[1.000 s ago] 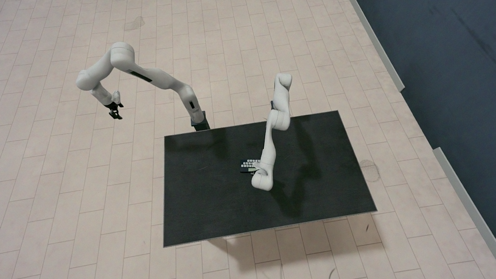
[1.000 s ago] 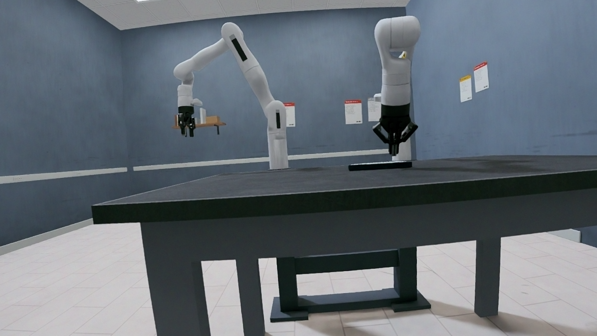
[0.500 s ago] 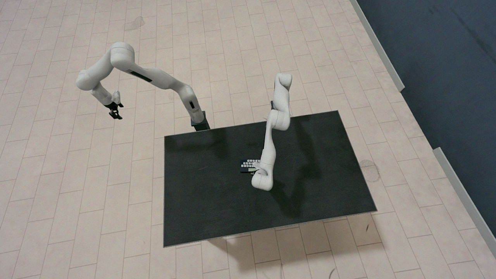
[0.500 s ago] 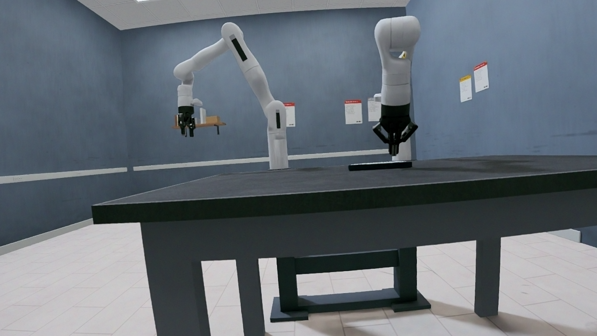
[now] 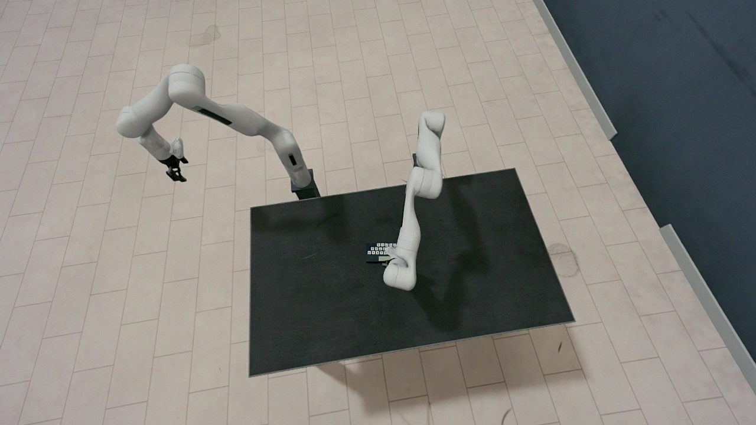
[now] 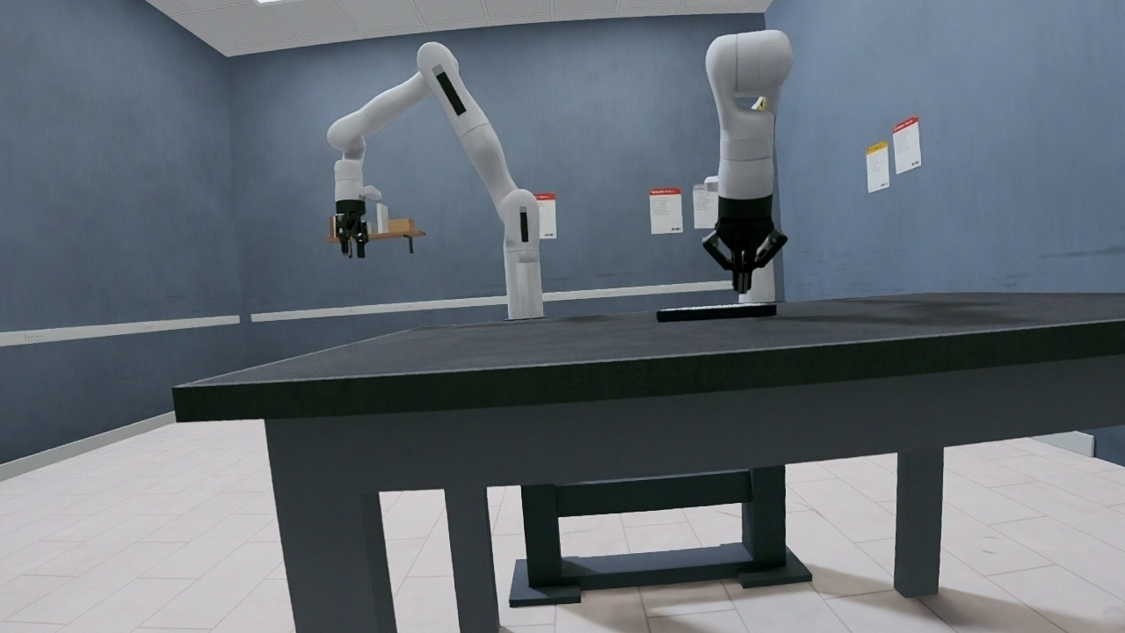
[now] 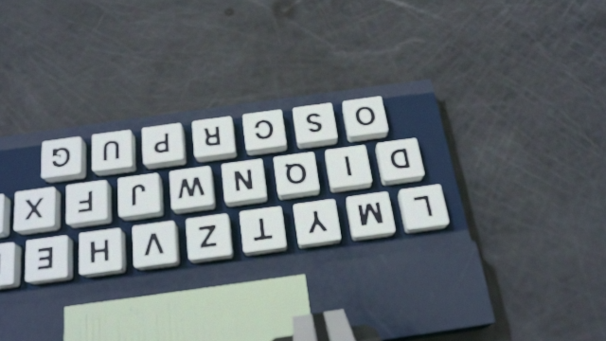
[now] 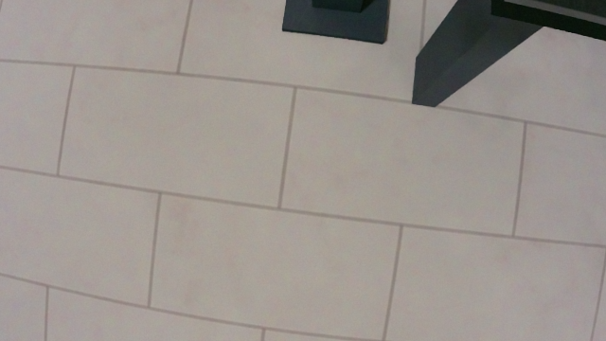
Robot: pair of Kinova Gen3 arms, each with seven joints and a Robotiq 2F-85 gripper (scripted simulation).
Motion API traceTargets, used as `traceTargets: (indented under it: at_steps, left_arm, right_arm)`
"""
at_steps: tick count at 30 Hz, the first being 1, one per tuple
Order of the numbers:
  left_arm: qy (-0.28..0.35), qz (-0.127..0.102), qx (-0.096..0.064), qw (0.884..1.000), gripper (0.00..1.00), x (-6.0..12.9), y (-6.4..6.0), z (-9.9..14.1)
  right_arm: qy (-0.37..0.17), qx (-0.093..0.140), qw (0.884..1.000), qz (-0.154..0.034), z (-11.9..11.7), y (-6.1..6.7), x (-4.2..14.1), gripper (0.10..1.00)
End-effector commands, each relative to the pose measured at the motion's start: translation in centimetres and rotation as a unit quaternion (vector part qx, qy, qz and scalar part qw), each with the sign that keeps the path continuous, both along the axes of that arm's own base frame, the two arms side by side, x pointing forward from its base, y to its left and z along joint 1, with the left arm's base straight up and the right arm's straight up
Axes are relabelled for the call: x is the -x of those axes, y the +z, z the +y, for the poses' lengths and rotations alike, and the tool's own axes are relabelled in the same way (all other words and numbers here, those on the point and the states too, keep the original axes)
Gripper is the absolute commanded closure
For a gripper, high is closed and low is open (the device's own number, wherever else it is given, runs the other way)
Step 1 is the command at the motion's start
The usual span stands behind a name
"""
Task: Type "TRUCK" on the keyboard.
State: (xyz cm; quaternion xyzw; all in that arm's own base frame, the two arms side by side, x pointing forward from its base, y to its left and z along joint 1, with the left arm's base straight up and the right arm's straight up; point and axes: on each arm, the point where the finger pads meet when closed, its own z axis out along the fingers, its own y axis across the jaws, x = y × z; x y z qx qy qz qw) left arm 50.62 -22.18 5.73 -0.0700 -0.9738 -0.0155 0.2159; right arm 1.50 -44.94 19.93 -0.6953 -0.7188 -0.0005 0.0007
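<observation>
Hovering, pressed together, the left end effector (image 5: 385, 264) (image 6: 742, 289) (image 7: 324, 327) points down above the keyboard (image 5: 371, 258) (image 6: 715, 312) (image 7: 402, 279), with a gap beneath its tips in the exterior view. The keyboard lies flat on the counter (image 5: 327, 317) (image 6: 550, 346) (image 7: 284, 47) (image 8: 559, 24). In the left wrist view, letters are upside down; from the T key (image 7: 262, 230), the R key (image 7: 214, 138) sits toward 11 o'clock, the C key (image 7: 264, 132) at 12, the U key (image 7: 113, 152) toward 10, and the tips show toward 5, by a pale green panel (image 7: 189, 308). The right end effector (image 5: 184, 170) (image 6: 353, 253), spread wide, hangs well apart, at the keyboard's 10 o'clock from the top.
</observation>
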Motion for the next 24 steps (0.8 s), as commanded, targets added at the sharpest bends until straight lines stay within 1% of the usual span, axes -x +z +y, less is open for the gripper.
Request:
traceTargets:
  at_steps: [1, 24]
  left_arm:
    - [0.0, -0.001, 0.0, 1.0, 0.902, -0.06, 0.14, -0.03]
    - [0.0, -0.001, 0.0, 1.0, 0.902, -0.03, 0.14, -0.27]
  right_arm:
    - [0.0, 0.001, 1.0, 0.0, -0.04, 0.07, 0.0, 0.099]
    - [0.0, 0.001, 1.0, 0.0, -0.04, 0.07, 0.0, 0.099]
